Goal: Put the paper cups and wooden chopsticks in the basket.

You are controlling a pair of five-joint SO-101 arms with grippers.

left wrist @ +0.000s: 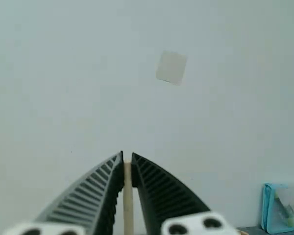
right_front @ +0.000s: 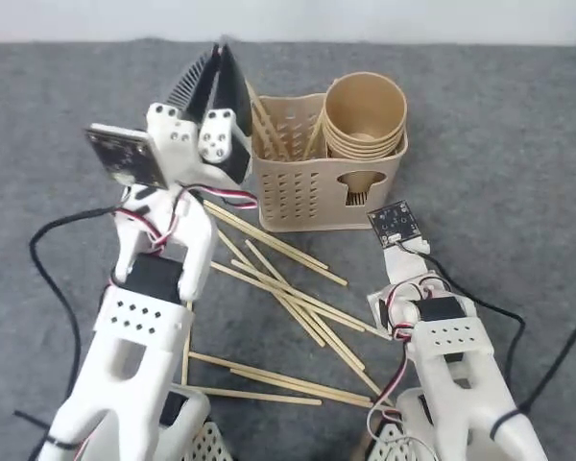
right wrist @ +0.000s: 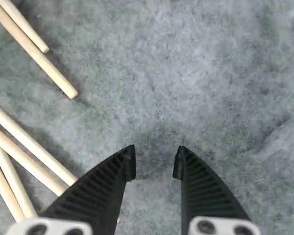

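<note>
I find the left gripper point(left wrist: 127, 162), upper left of frame beside the basket point(right_front: 307, 197), clamped on a chopstick point(left wrist: 128, 208). Right gripper point(right wrist: 154, 164) narrowly parted above mat point(right wrist: 225, 73).

The left arm point(right_front: 139, 336) and the right arm point(right_front: 456, 375) are white plastic shells around black servo blocks, with grids of small round holes in their broad links. Thin red, white and black wires loop between the joints, and black cables point(right_front: 36, 248) trail off each side. A dark circuit board point(right_front: 125, 154) sits at each wrist. The left gripper point(left wrist: 127, 159) and the right gripper point(right wrist: 154, 161) have black, ribbed, tapering fingers on white mounts with dark screw holes.
</note>
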